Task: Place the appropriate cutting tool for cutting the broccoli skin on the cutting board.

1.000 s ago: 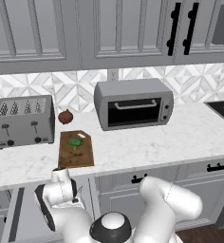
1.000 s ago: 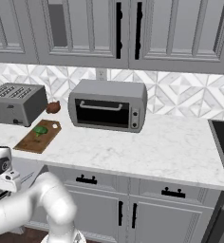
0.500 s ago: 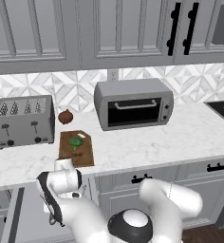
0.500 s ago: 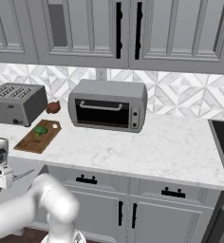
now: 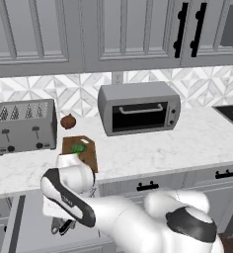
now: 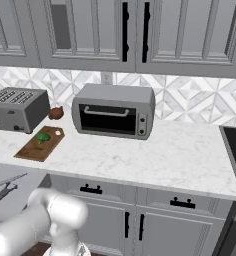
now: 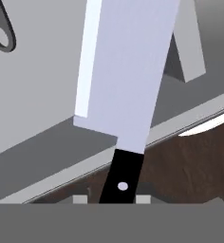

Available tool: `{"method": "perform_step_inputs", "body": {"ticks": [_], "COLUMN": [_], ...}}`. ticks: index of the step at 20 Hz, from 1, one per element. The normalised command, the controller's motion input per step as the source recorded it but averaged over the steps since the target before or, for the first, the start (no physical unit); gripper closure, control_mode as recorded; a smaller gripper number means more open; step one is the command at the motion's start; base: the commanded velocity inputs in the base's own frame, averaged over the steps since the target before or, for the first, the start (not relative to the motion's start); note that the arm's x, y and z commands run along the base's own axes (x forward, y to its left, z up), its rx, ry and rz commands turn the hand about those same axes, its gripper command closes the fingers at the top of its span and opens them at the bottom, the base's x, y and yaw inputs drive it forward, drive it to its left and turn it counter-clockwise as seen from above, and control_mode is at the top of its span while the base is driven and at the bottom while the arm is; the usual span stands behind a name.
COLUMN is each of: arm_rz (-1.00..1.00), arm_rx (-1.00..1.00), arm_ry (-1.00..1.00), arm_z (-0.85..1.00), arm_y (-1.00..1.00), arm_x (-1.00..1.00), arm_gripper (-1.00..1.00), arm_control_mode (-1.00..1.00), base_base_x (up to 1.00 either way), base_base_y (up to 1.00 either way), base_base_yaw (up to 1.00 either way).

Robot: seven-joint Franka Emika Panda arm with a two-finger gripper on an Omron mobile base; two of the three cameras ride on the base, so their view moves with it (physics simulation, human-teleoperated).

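one knife (image 7: 126, 85) runs up the middle of the hand view, its black handle at the bottom edge between the gripper (image 7: 115, 199) tips; whether the jaws actually clamp it i cannot tell. to do this well, lift it straight, keep the blade level, and carry it to the cutting board (image 5: 82, 150) at centre left, beside the broccoli (image 5: 79, 147).

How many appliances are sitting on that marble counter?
2. A grey four-slot toaster stands at the left end, beside the cutting board. A toaster oven sits near the middle, against the tiled wall. Others could lie beyond the picture edges.
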Motion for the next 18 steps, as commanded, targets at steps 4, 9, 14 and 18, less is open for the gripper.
{"method": "perform_step_inputs", "body": {"ticks": [4, 9, 14, 18], "arm_rz": [-0.18, -0.18, -0.11, -0.07], "arm_rx": [-0.16, -0.14, -0.11, -0.1], "arm_ry": [-0.06, -0.01, 0.0, 0.0], "arm_z": [1.0, 1.0, 0.59, 0.04], "arm_y": [-0.19, -0.19, 0.03, 0.13], "arm_x": [0.03, 0.5, 0.97, 0.97], "arm_gripper": [1.0, 1.0, 1.0, 1.0], "arm_control_mode": [-1.0, -1.0, -1.0, -1.0], "base_base_x": [0.0, 0.0, 0.0, 0.0], "base_base_y": [0.0, 0.0, 0.0, 0.0], "base_base_yaw": [0.0, 0.0, 0.0, 0.0]}}
